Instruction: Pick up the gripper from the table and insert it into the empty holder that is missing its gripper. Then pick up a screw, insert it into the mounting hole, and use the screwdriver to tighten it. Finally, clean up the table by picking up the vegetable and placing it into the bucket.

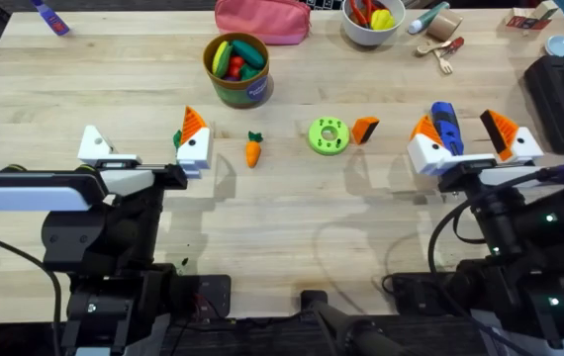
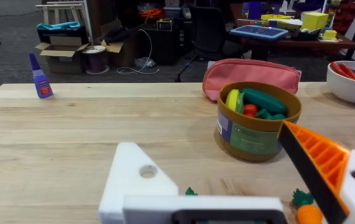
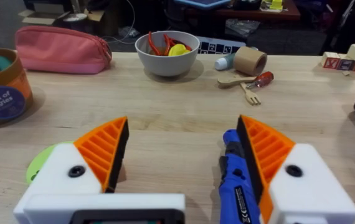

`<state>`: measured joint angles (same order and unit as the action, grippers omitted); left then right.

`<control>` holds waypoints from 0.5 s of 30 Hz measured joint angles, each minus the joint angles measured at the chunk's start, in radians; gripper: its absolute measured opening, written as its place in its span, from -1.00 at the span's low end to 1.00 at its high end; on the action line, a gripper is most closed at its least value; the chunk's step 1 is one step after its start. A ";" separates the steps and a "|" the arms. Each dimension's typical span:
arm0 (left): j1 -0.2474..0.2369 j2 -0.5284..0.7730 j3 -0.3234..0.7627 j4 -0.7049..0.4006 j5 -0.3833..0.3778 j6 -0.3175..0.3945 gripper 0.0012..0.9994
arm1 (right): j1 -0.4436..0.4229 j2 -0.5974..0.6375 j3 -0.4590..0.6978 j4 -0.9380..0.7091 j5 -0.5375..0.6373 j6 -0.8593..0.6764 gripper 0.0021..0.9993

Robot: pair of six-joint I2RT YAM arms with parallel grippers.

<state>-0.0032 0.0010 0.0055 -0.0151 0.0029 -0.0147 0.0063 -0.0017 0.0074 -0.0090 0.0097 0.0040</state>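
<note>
The loose orange ribbed gripper [image 1: 365, 130] lies on the table just right of a green ring-shaped disc [image 1: 329, 136]. My left gripper [image 1: 145, 146] stands open. Its outer finger is the bare white holder [image 2: 134, 180] with the dark mounting hole [image 2: 147, 171], and its other finger [image 2: 317, 165] carries an orange pad. The toy carrot vegetable [image 1: 253, 149] lies right of that padded finger. My right gripper [image 3: 182, 134] is open, and the blue screwdriver [image 3: 236, 183] lies between its padded fingers, close to the right one. The bucket [image 1: 237, 69], full of toy vegetables, stands behind the carrot.
A pink pouch [image 1: 260, 20] and a white bowl [image 1: 372, 20] of toy food sit at the table's far edge. A tape roll, a wooden fork and a small red-handled tool [image 1: 440, 44] lie at the back right. A blue bottle [image 2: 40, 78] stands at the back left.
</note>
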 joint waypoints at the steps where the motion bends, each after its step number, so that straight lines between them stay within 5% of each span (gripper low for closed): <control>1: 0.000 0.000 0.000 0.000 0.000 0.000 0.97 | 0.000 0.000 0.000 0.000 0.000 0.000 0.99; 15: 0.000 0.000 0.003 0.044 0.000 0.000 0.97 | 0.000 0.001 0.000 0.092 -0.001 0.000 0.99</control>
<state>-0.0032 0.0006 0.0084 0.0285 0.0029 -0.0147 0.0064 -0.0006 0.0071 0.0827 0.0090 0.0040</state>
